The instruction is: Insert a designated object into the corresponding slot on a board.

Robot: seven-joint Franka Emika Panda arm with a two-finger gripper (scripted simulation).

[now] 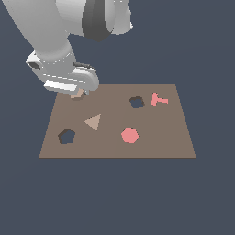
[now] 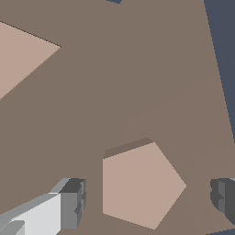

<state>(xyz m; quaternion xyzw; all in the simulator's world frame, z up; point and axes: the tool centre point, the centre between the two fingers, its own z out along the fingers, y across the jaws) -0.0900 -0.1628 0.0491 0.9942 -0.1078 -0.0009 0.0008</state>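
We see our gripper (image 2: 147,202) wide open, with the pentagon block (image 2: 140,186) lying flat between its two fingers (image 2: 71,204), not yet touched.

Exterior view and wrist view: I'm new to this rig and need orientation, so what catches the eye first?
The big white arm, its gripper low over the brown board's far corner at the exterior view's left. Between its open fingers lies the tan pentagon block. The pink-red hexagon stands out mid-board.

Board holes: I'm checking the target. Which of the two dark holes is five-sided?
The pentagon slot near the board's front corner at the exterior view's left; the other hole is notched, beside the pink T piece.
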